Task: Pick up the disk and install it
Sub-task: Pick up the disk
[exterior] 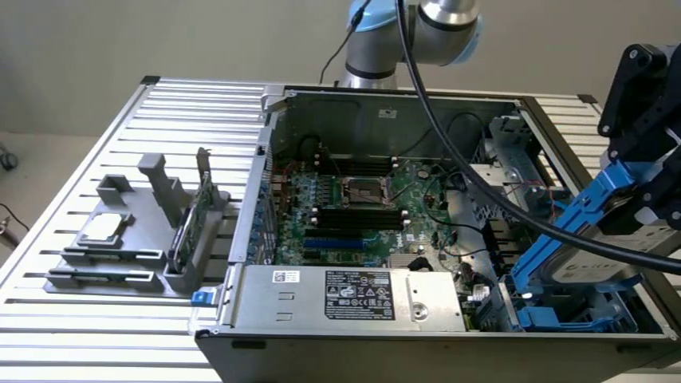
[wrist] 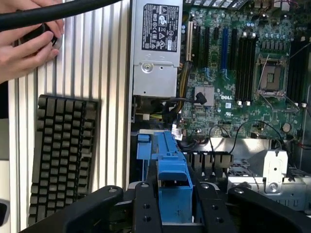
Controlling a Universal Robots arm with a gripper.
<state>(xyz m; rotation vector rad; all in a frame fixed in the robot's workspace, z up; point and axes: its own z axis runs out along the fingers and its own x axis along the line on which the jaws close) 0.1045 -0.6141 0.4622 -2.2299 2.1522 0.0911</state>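
Gripper is clenching the disk by its blue carrier rails. In the wrist view the fingers are pressing on either side of the blue rail end. The disk is hanging tilted over the near corner of the open computer case, at the exterior view's right. It is above the blue drive bay and not seated.

Risks, as judged:
- The tilt is putting one rail lower, so that rail could catch on the bay frame and jam or twist in the grasp.
- The black cable is draping across the case just beside the disk and could snag a rail.

View notes:
- The exterior view is giving the tilt, the silver face, and a parts tray on the table at the exterior view's left.
- The wrist view is adding a person's hand over the slatted table, near a keyboard. This is a pinch hazard if the arm swings that way.
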